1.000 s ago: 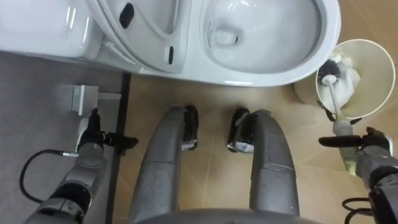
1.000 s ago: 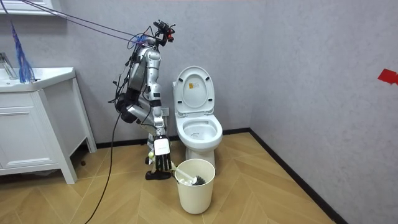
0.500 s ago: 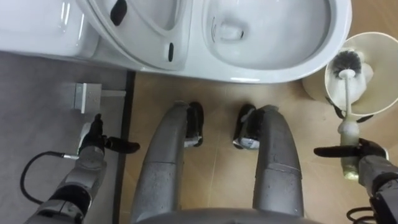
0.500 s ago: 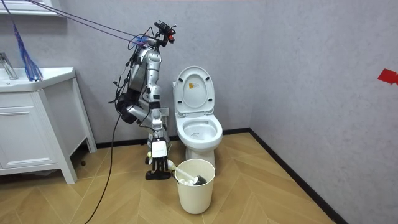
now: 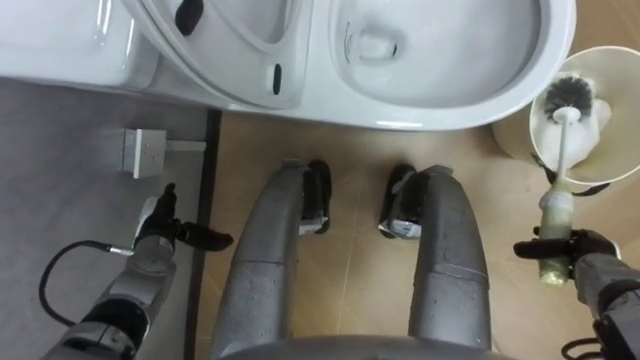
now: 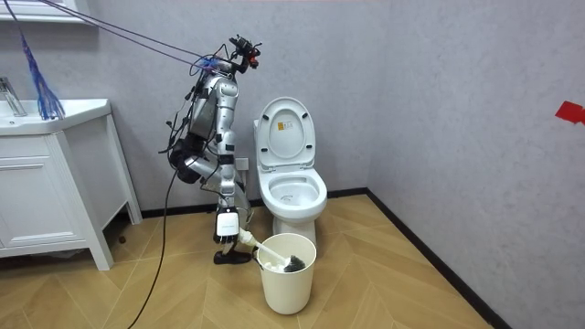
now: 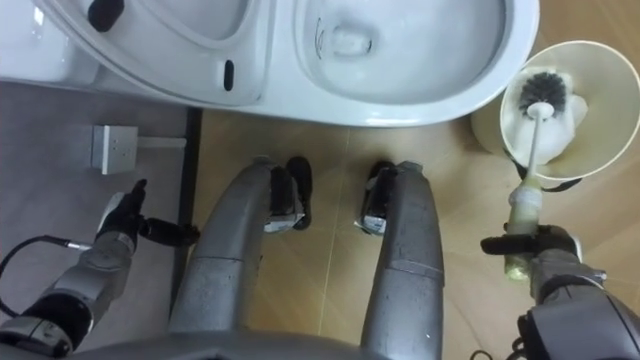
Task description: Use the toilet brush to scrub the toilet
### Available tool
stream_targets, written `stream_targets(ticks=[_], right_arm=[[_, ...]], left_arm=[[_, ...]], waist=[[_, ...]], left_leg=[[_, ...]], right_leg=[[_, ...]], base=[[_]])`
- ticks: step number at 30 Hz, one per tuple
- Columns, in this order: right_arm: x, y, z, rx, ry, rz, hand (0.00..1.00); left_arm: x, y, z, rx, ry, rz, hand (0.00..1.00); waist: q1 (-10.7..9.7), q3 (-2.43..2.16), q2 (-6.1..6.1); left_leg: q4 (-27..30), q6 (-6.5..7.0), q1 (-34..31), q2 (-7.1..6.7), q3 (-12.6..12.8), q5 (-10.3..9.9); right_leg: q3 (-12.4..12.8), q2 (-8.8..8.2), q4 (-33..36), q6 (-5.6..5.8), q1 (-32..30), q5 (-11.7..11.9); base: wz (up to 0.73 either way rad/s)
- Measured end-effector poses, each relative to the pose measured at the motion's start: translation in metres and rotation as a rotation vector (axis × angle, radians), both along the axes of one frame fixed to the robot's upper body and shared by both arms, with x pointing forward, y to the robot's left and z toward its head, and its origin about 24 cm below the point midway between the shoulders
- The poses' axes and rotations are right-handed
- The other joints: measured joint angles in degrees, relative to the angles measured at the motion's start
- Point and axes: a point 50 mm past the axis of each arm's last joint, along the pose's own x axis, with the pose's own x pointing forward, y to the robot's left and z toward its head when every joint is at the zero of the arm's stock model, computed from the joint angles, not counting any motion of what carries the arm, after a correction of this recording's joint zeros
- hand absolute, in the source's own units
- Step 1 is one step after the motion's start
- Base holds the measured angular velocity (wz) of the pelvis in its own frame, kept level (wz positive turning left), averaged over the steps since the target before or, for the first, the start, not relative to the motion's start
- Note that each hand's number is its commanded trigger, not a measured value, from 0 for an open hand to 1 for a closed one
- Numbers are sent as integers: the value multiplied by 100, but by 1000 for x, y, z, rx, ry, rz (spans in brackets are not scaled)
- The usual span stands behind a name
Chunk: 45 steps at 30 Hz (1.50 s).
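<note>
My right hand (image 5: 585, 262), fingers curled round the white, black-bristled toilet brush (image 5: 562, 140), could have snagged and tipped the round cream plastic bin (image 5: 510, 142) had I lifted askew.

Both eye views look down closely from the head, sharing the toilet (image 5: 440, 112) beyond the right robot hand (image 5: 578, 248); the room view stands well off, facing it.
</note>
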Motion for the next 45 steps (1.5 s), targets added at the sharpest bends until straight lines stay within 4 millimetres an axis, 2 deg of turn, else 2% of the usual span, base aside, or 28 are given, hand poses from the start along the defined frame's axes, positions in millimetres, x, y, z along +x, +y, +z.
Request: stream_targets(ticks=[6,12,18,23,30,33,35,38,42,45], right_arm=[[-2,0,0,-3,5,-8,100],[-2,1,-2,3,-17,-52,100],[-7,6,-7,26,-13,-80,100],[-23,22,-21,106,-13,-148,100],[-36,31,-30,203,-55,-307,100],[-50,35,-35,232,-45,-373,100],[-62,43,-42,275,-46,-441,100],[-67,51,-46,315,-53,-496,100],[-71,54,-48,340,-71,-520,100],[-82,55,-51,365,-79,-563,100]], left_arm=[[-2,0,-1,-17,5,20,0],[-7,0,-3,-15,13,27,0],[-23,0,-10,-17,47,41,0],[-38,1,-15,-22,74,54,0],[-39,5,-14,-39,35,116,0],[-40,5,-14,-50,13,161,0],[-47,7,-15,-49,19,177,0],[-59,10,-18,-42,34,205,0],[-72,12,-18,-41,27,230,0],[-79,16,-16,-23,5,263,0]], waist=[[29,0,9],[55,-2,10],[41,-5,9],[33,-22,-1],[20,-36,-45],[11,-35,-98],[-26,-63,-169],[-100,-94,-243],[-148,-135,-316],[-164,-155,-378]], left_leg=[[89,-32,-68,16,-4,-32],[233,-62,-63,91,-7,-108],[31,-77,358,96,-36,-81],[-630,-83,1115,90,-66,79],[-1595,-33,2314,33,-151,325],[-2005,-42,2799,-30,-248,420],[-2305,-56,3209,-37,-302,453],[-2714,-69,3778,-34,-350,501],[-3122,-70,4355,-41,-400,541],[-3477,-79,4826,-48,-501,587]], right_leg=[[-1,30,90,-15,-61,-29],[-4,93,170,-44,-43,-56],[-59,93,-62,-25,407,-43],[-128,174,-759,26,1200,135],[-337,183,-1747,90,2484,332],[-463,168,-2148,127,3017,381],[-544,200,-2488,154,3464,413],[-577,286,-2969,209,4080,485],[-672,317,-3434,252,4698,545],[-763,359,-3839,309,5239,581]], base=[[0],[-6],[0],[0],[9],[18],[12],[7],[8],[20]])
